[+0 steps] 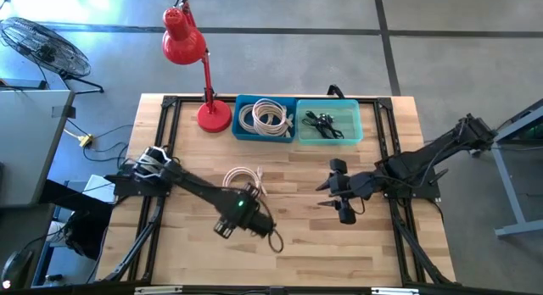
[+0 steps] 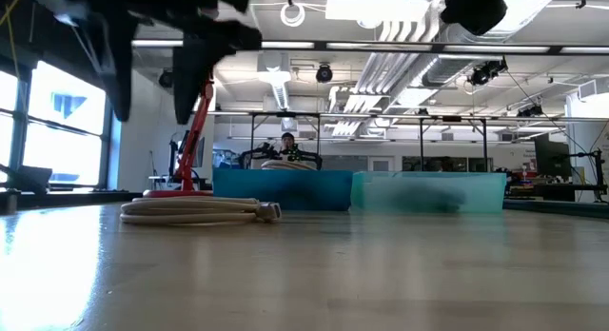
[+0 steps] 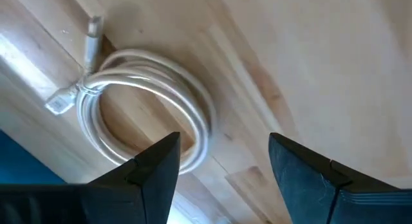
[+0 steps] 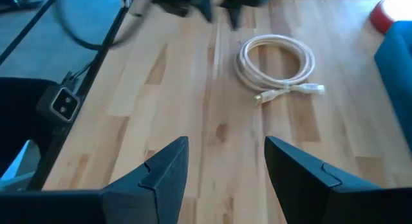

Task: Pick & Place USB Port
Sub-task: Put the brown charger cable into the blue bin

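Observation:
A white USB cable, wound into a coil (image 1: 244, 178), lies flat on the wooden table; it also shows in the low view as a coil (image 2: 200, 209). My left gripper (image 1: 249, 193) hovers open just near of the coil, raised above the table (image 2: 157, 79). Its wrist view shows the coil (image 3: 141, 102) ahead of the spread fingers (image 3: 222, 159). My right gripper (image 1: 325, 193) is open and held over the table right of the coil, pointing toward it; the coil (image 4: 277, 66) lies well ahead of its fingers (image 4: 225, 153).
A blue bin (image 1: 265, 117) with white cables and a teal bin (image 1: 329, 121) with black cables stand side by side at the far edge. A red desk lamp (image 1: 212, 115) stands left of them. Bare wood lies between the grippers and toward the near edge.

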You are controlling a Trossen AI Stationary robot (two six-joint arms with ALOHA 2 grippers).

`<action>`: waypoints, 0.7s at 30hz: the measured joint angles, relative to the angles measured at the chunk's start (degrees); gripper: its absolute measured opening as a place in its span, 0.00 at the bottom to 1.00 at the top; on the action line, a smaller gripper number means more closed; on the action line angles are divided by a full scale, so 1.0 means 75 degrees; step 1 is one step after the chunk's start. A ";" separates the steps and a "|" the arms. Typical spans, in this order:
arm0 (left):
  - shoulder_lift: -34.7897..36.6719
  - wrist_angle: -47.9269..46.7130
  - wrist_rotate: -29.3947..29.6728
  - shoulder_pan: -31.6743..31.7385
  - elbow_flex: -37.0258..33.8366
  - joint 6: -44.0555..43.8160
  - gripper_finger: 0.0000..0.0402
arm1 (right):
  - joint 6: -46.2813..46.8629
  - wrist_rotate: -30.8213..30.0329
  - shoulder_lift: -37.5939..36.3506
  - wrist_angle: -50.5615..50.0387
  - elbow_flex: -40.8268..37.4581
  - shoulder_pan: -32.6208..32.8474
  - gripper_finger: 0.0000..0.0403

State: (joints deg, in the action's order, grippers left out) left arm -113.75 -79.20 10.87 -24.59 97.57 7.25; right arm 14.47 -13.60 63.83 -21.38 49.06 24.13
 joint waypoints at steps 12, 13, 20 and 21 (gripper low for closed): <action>0.0029 0.1504 -0.0962 0.1625 -0.1943 0.1007 0.57 | 0.0165 0.0023 0.0003 0.1450 -0.1214 0.0379 0.49; 0.0029 0.1753 -0.1029 0.1701 -0.2119 0.1052 0.57 | 0.0221 0.0025 0.0003 0.1509 -0.1292 0.0391 0.49; 0.0080 0.2967 -0.1773 0.2062 -0.2892 0.1299 0.57 | 0.0439 0.0061 0.0000 0.1580 -0.1521 0.0393 0.49; 0.0093 0.3096 -0.1804 0.2089 -0.2978 0.1285 0.57 | 0.0435 0.0065 0.0001 0.1573 -0.1524 0.0393 0.49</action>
State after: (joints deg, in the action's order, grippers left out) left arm -113.06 -55.97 -2.66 -8.92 75.24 16.88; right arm 17.74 -13.11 63.84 -9.58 37.63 27.07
